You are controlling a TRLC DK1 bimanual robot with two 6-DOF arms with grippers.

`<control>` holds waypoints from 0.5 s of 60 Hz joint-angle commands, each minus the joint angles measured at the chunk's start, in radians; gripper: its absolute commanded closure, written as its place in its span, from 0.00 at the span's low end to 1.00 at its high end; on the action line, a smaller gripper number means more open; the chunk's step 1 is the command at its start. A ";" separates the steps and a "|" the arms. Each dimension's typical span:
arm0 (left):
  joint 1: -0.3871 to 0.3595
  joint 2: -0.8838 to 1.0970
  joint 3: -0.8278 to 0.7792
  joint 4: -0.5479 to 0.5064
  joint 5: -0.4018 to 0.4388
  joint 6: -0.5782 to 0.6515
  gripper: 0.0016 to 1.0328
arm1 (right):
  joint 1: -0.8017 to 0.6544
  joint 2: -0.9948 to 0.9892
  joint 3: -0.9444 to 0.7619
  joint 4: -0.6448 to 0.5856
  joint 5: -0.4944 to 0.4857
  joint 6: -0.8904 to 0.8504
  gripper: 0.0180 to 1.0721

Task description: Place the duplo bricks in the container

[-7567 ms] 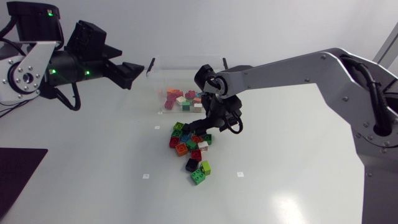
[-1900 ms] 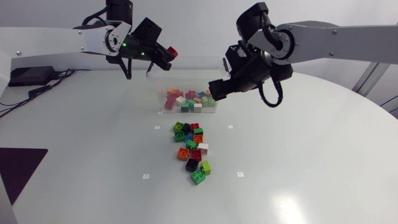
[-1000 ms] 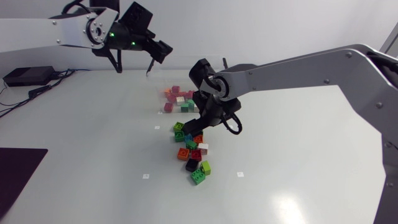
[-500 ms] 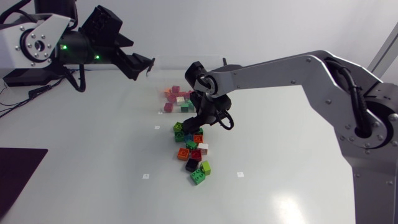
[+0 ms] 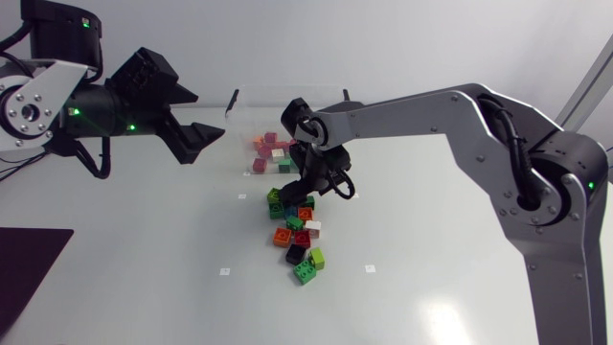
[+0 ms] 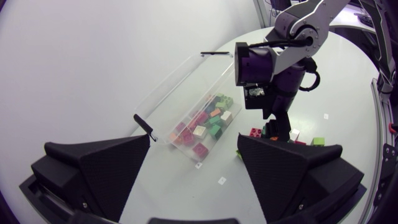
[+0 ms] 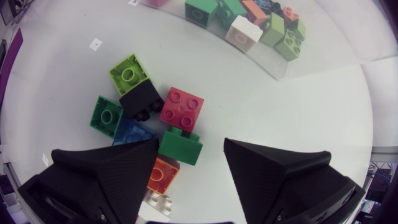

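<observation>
The loose bricks [image 5: 297, 235] lie in a heap on the table [image 5: 441, 268], just on the near side of the container [image 6: 184, 93]. The container stands open and already has a layer of sorted bricks [image 5: 272, 150] on its floor. The right gripper [image 7: 189, 149] hangs low over the heap's container end with its fingers spread. A green brick [image 7: 180, 147] sits right at the gap between their tips, touched by neither as far as I can see. A red brick [image 7: 181, 109] lies just ahead of it, and the container is farther ahead again. The green brick's longer side seems to run roughly across the gap, from finger to finger, so a straight descent and squeeze would likely catch it by its short ends; I judge this to be the pick in hand. The right arm is plainly the nearer one: the left gripper [image 5: 199, 140] is well apart from the heap, out beside the container, fingers wide and empty. Against two seconds back, the right gripper has come down from the container's edge to the heap, and over the last half second it has hardly shifted there. The left, which then carried a red brick above the container, now carries nothing and has pulled away toward its own side.
</observation>
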 commanded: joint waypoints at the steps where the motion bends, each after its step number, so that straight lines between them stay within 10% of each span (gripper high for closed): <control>1: -0.004 -0.018 -0.032 -0.011 0.009 0.030 0.05 | 0.008 0.039 0.022 -0.023 0.004 0.004 0.44; 30: -0.082 0.080 -0.118 -0.065 0.013 0.174 0.05 | -0.015 -0.047 -0.093 0.009 0.004 -0.001 0.69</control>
